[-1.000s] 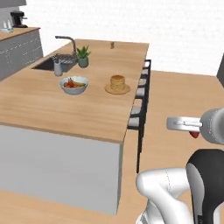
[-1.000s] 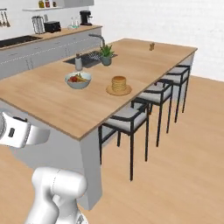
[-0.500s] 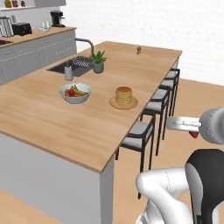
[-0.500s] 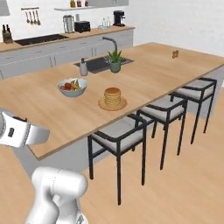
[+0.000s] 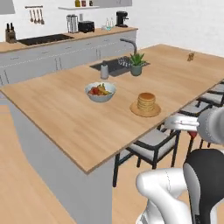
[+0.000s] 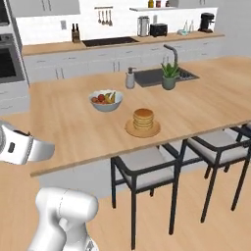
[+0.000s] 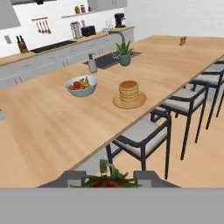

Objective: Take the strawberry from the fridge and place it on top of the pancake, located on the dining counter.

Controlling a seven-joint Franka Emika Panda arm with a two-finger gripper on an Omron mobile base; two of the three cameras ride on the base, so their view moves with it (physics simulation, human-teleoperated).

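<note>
The gripper [image 7: 107,178] is closed on what looks like the strawberry [image 7: 106,180], low in the hand view, so the fetching is done; placing it on the pancake [image 7: 129,91], well away on the dining counter [image 7: 48,127], remains.

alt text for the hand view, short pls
The gripper holds a red strawberry with green leaves between its finger tips, low in the view. Beyond it, a stack of pancakes on a tan plate sits on the light wood dining counter, beside a grey fruit bowl. Dark-framed stools line the counter's edge.
</note>
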